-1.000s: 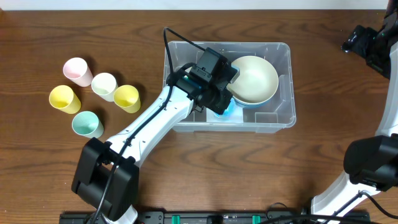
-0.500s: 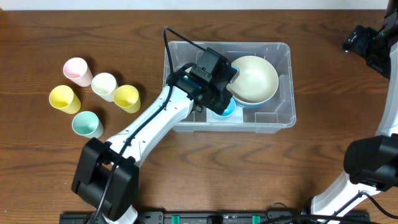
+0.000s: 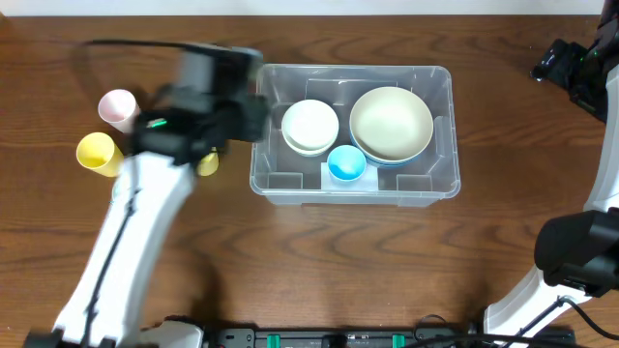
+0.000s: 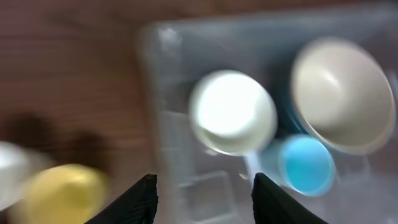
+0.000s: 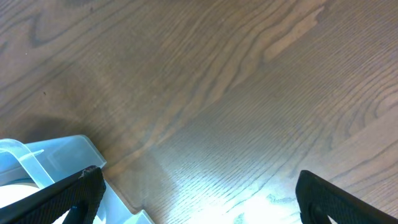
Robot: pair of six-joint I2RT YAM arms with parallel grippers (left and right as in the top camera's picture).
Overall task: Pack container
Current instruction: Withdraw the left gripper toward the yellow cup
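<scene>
The clear plastic container [image 3: 426, 188] sits mid-table; it also shows in the left wrist view [image 4: 163, 130]. Inside it are a white bowl [image 3: 309, 126], a large cream bowl [image 3: 391, 122] on a blue one, and a small blue cup [image 3: 346, 163]. My left gripper [image 4: 204, 199] is open and empty, blurred with motion, above the container's left wall; overhead it is by the container's left side [image 3: 218, 116]. A yellow cup [image 4: 59, 193] lies to its left. My right gripper [image 5: 199, 193] is open and empty over bare table at the far right, beside the container's corner [image 5: 37, 162].
Loose cups stand left of the container: a pink one [image 3: 117, 108], a yellow one [image 3: 97, 153] and another yellow one [image 3: 206, 162] partly under my left arm. The right arm's base [image 3: 571, 251] stands at the bottom edge, toward the right.
My left gripper has pulled out of the container and swung left toward the cups, leaving the blue cup inside. The white bowl is now uncovered. The right arm has not moved.
</scene>
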